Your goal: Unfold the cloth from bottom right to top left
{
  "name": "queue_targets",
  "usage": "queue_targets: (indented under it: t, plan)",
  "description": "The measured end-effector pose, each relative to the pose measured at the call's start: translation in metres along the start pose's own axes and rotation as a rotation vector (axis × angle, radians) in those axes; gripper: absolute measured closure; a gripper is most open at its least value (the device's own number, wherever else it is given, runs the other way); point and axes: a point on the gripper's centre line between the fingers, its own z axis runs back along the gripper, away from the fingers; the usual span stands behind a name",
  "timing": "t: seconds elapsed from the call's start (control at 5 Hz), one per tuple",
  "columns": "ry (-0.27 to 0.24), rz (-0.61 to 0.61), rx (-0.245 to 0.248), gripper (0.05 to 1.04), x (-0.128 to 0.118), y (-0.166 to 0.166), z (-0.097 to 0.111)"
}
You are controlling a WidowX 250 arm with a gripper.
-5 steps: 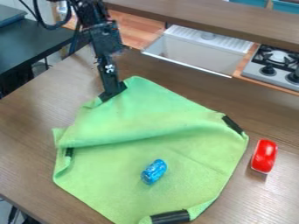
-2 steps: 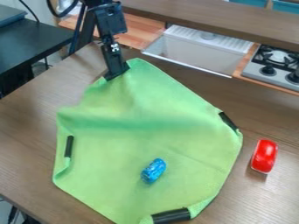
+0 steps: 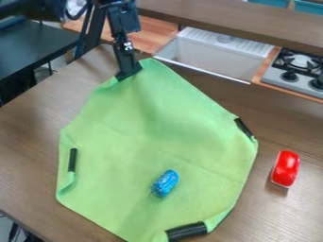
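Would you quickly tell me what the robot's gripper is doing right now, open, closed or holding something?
The gripper is closed on the green cloth, holding it near its top corner.

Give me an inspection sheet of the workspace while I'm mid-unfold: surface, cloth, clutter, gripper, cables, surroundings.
Surface: brown wood-look tabletop; damage, nothing seen.
Job's things: green cloth mostly spread; left and bottom edges curl, with black strips at left, right and bottom.
Clutter: small blue object lying on the cloth; red object on the tabletop to the cloth's right in view, not touching it.
Gripper: black gripper at the cloth's top-left edge, jaws appear shut on it.
Cables: dark cable beside the arm; on the cloth, nothing seen.
Surroundings: sink and stove beyond, black table at left.
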Motion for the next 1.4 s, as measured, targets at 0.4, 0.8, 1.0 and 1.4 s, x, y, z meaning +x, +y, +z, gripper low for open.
queue_targets:
  t: [0.4, 0.8, 1.0, 1.4]
  plan:
    - [0.049, 0.0, 0.011, 0.868, 0.01, 0.009, -0.014]
    - [0.084, 0.012, 0.011, 0.308, 0.002, 0.01, -0.041]
    - [0.047, -0.025, 0.08, 0.088, 0.004, -0.011, -0.013]
    - [0.004, -0.093, 0.161, 0.083, -0.017, -0.079, 0.011]
